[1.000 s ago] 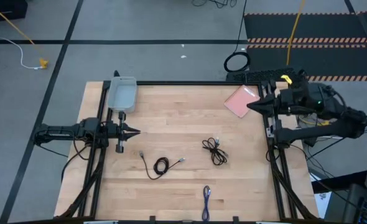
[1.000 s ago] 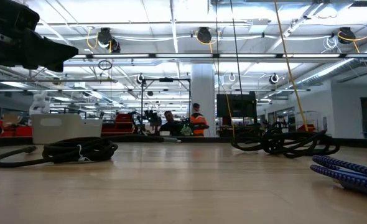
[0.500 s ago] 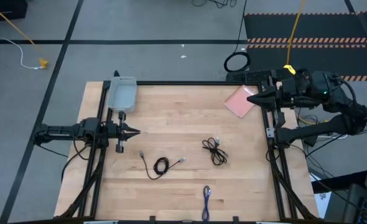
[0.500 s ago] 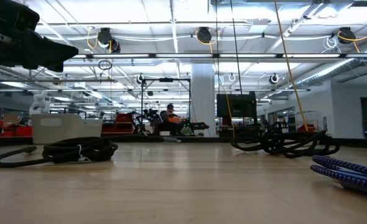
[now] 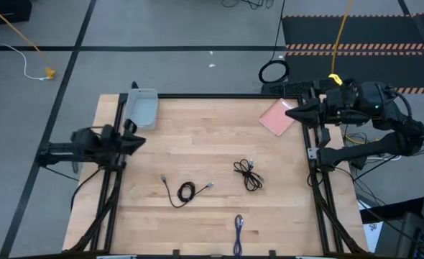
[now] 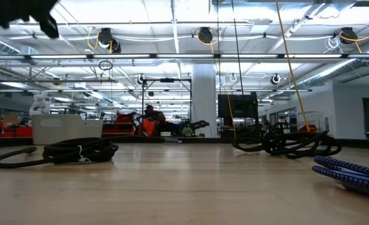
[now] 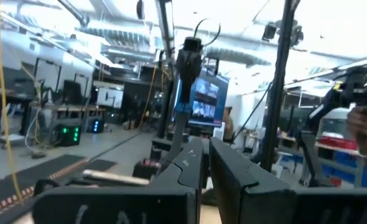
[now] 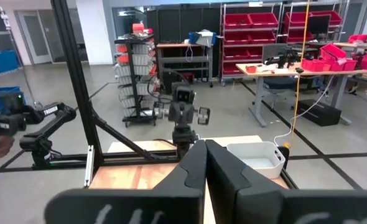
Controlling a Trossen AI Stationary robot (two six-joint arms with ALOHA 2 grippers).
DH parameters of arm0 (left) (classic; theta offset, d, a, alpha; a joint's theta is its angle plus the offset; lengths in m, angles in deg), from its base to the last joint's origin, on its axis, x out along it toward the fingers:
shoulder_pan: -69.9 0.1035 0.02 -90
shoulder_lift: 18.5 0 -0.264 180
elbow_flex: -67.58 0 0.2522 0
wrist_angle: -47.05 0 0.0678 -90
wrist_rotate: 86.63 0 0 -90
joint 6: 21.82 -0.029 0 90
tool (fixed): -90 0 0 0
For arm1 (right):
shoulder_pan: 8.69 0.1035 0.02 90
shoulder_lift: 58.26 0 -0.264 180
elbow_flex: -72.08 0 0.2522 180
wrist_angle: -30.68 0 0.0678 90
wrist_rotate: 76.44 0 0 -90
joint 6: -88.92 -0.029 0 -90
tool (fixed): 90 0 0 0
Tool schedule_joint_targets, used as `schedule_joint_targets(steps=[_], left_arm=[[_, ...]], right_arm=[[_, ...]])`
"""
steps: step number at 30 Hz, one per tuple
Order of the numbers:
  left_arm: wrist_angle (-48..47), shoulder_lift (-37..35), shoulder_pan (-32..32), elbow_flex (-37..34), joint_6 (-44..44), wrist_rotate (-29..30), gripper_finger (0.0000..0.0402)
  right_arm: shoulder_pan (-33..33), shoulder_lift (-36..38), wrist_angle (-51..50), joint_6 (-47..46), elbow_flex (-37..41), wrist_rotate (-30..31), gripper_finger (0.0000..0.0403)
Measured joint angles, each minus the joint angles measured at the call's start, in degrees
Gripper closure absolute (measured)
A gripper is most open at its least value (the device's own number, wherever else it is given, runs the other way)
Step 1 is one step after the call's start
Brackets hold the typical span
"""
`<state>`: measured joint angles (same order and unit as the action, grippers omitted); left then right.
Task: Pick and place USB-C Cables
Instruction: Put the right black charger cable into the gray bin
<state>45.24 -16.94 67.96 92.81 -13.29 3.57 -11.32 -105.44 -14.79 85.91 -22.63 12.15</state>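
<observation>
On the wooden bench (image 5: pixel 212 137) in an open workshop lie three USB-C cables, two black coils mid-bench (image 5: pixel 185 191) (image 5: pixel 249 175) and one blue-purple (image 5: pixel 238 226) at the near edge, the low view showing a distant person (image 6: pixel 150 119); left gripper (image 5: pixel 136 141) and right gripper (image 5: pixel 292 114), at opposite side edges, are clenched empty.

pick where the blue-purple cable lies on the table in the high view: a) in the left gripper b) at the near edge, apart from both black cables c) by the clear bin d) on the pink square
b: the blue-purple cable lies alone at the near edge, below the black cables and, with neither gripper near it.
</observation>
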Motion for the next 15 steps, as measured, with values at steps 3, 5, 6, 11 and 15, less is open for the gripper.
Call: schedule_joint_targets(steps=[3, 5, 6, 11, 15], left_arm=[[-8.3, 3.1, -0.4, 8.0, -2.7, 0.0, 0.0369], [-14.5, 6.3, -0.4, 14.0, -3.6, 0.0, 0.0369], [-17.6, 8.0, -0.4, 17.0, -3.9, -0.1, 0.0369], [-28.2, 16.6, -0.4, 30.2, -5.7, -0.1, 0.0369], [-33.5, 22.3, -0.4, 39.0, -7.4, -0.1, 0.0369]], right_arm=[[0.0, 0.0, 0.7, 0.0, 0.0, 0.0, 0.0403], [0.0, 0.0, 0.7, 0.0, 0.0, 0.0, 0.0403], [0.0, 0.0, 0.6, 0.0, 0.0, 0.0, 0.0403], [0.0, 0.0, 0.6, 0.0, 0.0, -0.1, 0.0403], [0.0, 0.0, 0.6, 0.0, 0.0, -0.1, 0.0403]])
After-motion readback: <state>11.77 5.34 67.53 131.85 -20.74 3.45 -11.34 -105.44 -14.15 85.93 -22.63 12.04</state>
